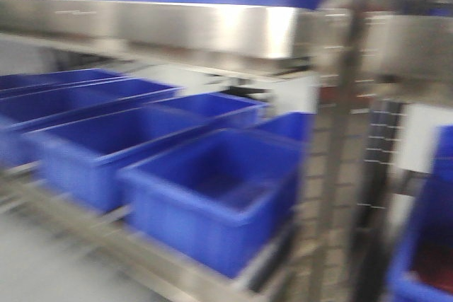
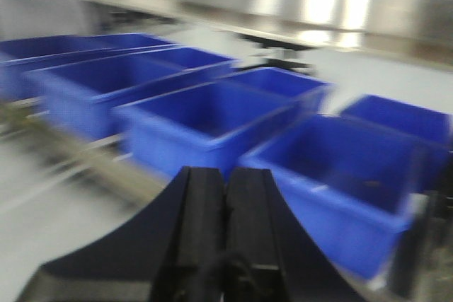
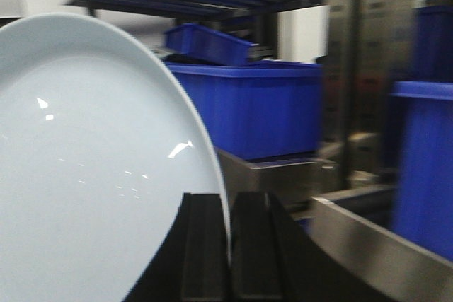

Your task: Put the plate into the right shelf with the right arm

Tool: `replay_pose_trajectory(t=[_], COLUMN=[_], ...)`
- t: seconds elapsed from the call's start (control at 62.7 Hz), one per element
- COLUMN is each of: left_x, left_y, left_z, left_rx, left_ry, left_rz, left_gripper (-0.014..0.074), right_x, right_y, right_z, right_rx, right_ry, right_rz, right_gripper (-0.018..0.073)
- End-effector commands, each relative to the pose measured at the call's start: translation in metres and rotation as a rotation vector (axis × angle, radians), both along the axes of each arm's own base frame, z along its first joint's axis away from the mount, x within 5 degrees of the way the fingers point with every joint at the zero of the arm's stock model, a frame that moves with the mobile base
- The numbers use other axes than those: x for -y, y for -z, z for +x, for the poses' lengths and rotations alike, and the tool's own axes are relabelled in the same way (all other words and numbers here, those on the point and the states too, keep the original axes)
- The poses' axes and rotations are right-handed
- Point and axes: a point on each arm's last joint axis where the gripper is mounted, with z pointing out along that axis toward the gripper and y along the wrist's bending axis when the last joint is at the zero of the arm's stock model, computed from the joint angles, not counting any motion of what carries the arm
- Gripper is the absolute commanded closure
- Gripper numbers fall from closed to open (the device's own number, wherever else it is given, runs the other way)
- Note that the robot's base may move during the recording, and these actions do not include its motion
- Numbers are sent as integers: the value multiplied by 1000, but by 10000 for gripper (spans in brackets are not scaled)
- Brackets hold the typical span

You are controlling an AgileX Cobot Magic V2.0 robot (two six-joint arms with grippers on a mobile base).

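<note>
**Gripper states.** Your left gripper (image 2: 225, 192) had its jaws pressed together with nothing between them. It faced a row of blue bins (image 2: 205, 122) on the steel tier. Your right gripper (image 3: 228, 210) had its jaws narrowed onto the plate (image 3: 92, 175), pinching the rim only. The plate stood on edge at the left of the right wrist view. It was not yet on the right shelf (image 3: 368, 245), whose steel rail edge lay just beyond the fingers at lower right.

**Hazards, as judged.**
- The grip took a small part of a glossy rim, so a jolt could have let the plate pivot or slip.
- The plate spread far past the fingers, so its unseen far edge could have struck an upright (image 3: 340, 47) or a bin wall on entry.
- The heavy blur suggested motion, and you could not have judged clearances reliably.

**View coverage.** Only the right wrist view showed the plate and its grip. The front view showed the upper rail (image 1: 205, 26) and the bins beneath it, but neither gripper. Only the left wrist view showed the left jaws.
</note>
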Motion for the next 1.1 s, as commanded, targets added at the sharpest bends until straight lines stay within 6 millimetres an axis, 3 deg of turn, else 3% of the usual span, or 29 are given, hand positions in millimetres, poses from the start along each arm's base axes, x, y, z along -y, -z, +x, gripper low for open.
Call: replay_pose_trajectory(t=[0.0, 1.084], left_x=[0, 0], left_y=[-5, -5], left_z=[0, 0], left_rx=[82, 82], left_ry=[-4, -4], left_rz=[-14, -14], left_gripper=[643, 643], right_x=[4, 4], right_y=[-18, -18], right_z=[-8, -8], right_rx=[124, 124], right_ry=[4, 4], right_rz=[58, 58], right_gripper=[495, 495])
